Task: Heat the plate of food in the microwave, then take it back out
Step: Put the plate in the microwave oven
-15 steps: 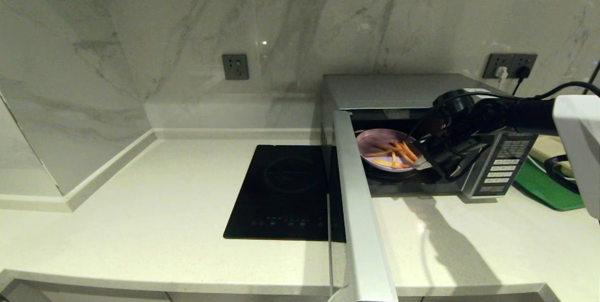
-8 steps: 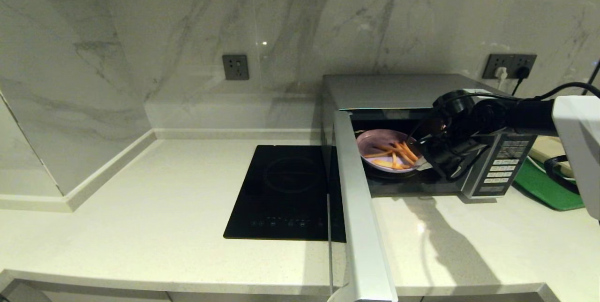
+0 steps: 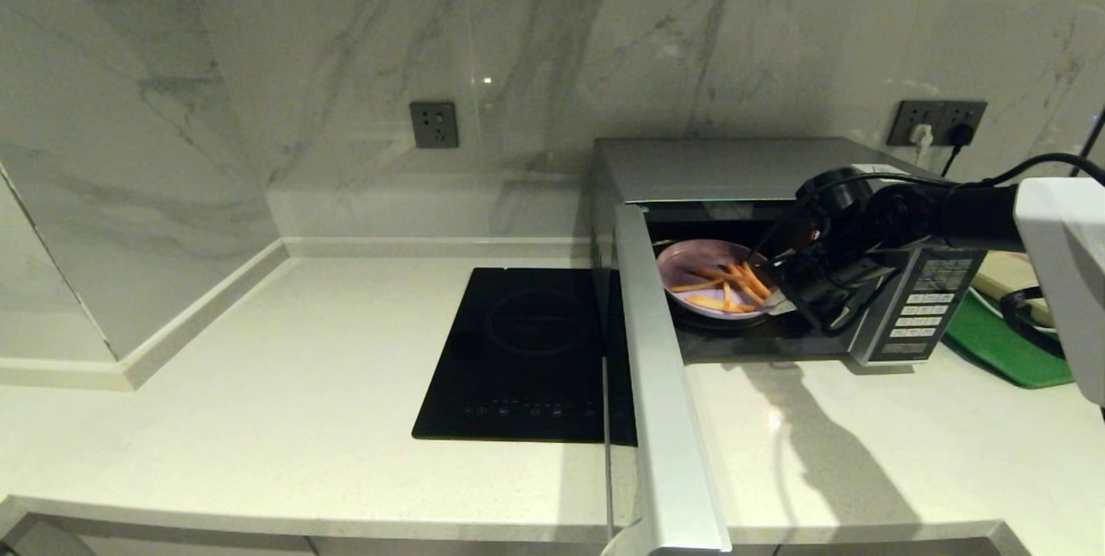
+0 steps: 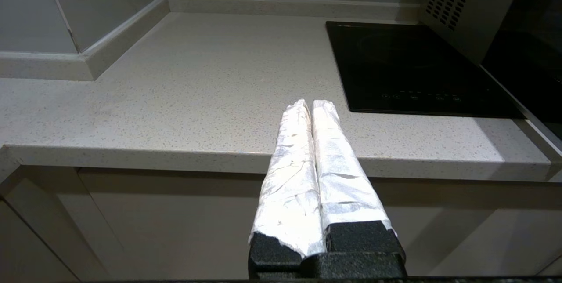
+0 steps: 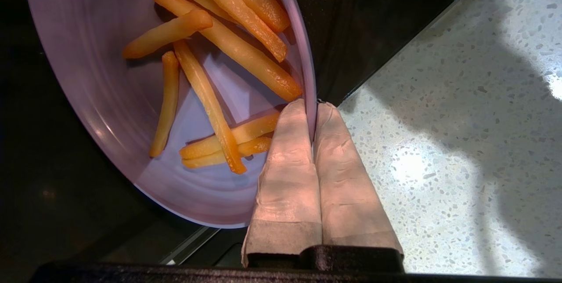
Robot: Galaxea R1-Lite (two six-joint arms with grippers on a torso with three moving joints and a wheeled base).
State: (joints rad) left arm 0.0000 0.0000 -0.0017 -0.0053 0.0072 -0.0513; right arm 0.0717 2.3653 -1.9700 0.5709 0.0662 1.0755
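Plate gripped inside the open microwave

The right pincer (image 5: 311,118) clamped the rim of the plate of food (image 3: 704,271) inside the microwave (image 3: 734,167); the left pincer (image 4: 312,106), fingers pressed together, hung off the surface's (image 4: 175,89) front edge.

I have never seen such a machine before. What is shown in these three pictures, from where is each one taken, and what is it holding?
This is a two-armed robot at a kitchen counter. The wide picture comes from a camera on its head. It shows a microwave with its door open, a black induction cooktop beside it, and a green tray at the far right.

The other two pictures come from cameras on the wrists. The right gripper reaches into the microwave, shut on the rim of the lilac plate of food, which holds orange sticks. The left gripper is shut and empty, parked by the counter's front edge.
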